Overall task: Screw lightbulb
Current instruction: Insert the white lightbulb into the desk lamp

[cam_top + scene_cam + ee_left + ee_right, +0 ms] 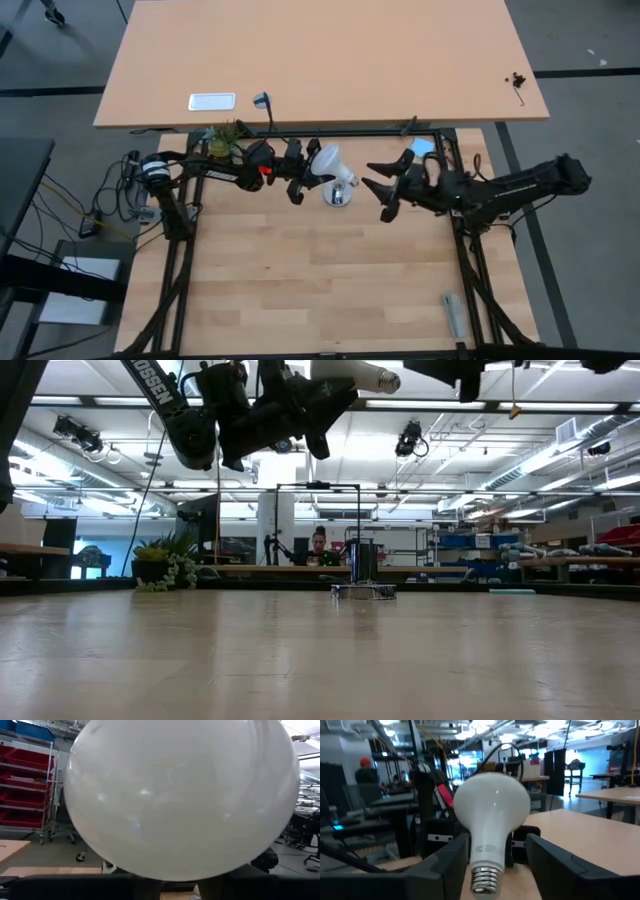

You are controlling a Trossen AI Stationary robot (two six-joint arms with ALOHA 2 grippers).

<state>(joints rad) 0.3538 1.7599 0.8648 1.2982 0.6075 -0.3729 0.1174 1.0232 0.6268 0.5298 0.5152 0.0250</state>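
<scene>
Bright overhead ceiling strips (470, 404), soft glare on the blurred lightbulb (180, 795).

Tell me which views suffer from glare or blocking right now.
Left wrist view: the lightbulb fills the picture, with soft reflections on it. Low view: bright ceiling lights backlight the left tool, leaving it a silhouette. Right wrist view: bulb sharp, room behind blurred.

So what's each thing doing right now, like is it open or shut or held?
lightbulb: held up in the air, screw base pointing toward the right gripper.
left gripper: shut on the lightbulb's round end.
right gripper: open, fingers apart, near the screw base.
socket: lying on the table, no bulb in it.
</scene>
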